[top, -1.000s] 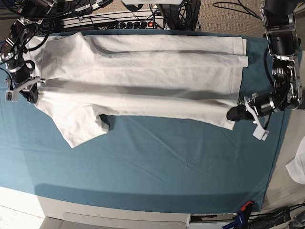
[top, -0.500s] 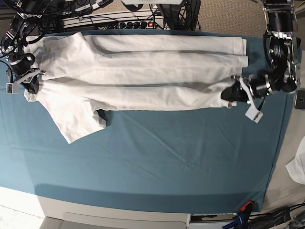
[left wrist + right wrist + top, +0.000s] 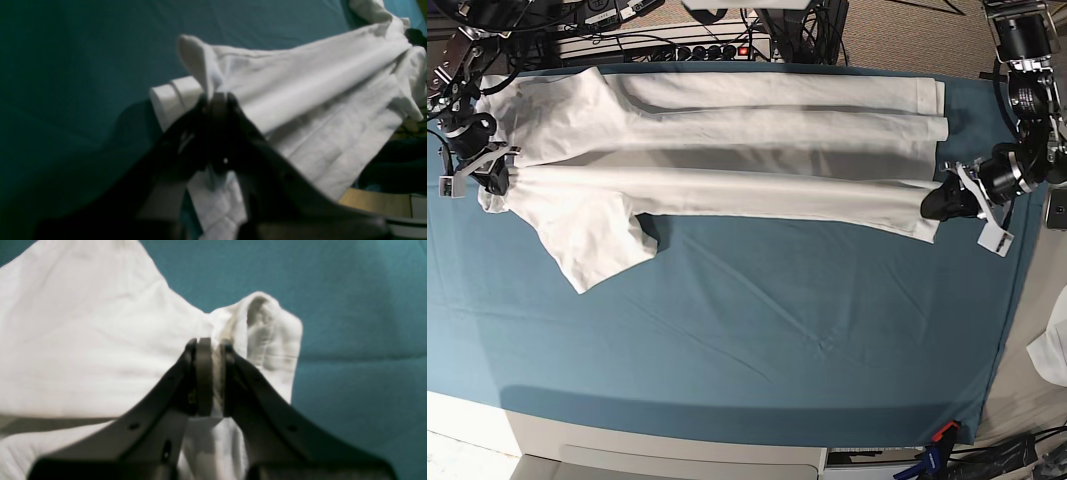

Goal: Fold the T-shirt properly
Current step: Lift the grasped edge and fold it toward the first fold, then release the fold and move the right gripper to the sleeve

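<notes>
White T-shirt (image 3: pixel 717 150) stretched over teal cloth (image 3: pixel 757 330), pinched at opposite ends by left gripper (image 3: pixel 935 203) and right gripper (image 3: pixel 495 180).

1. The base view is evenly and brightly lit from above; the large plain white cotton T-shirt (image 3: pixel 727 150) is nearly overexposed, with a soft grey shadow band along its raised fold.
2. Its edges bow, a wide-lens distortion.
3. Both wrist views are dim and soft; the big teal-blue cloth (image 3: pixel 66 66) darkens leftward.
4. The dark end effector fingers (image 3: pixel 203 373) are blurred.
</notes>
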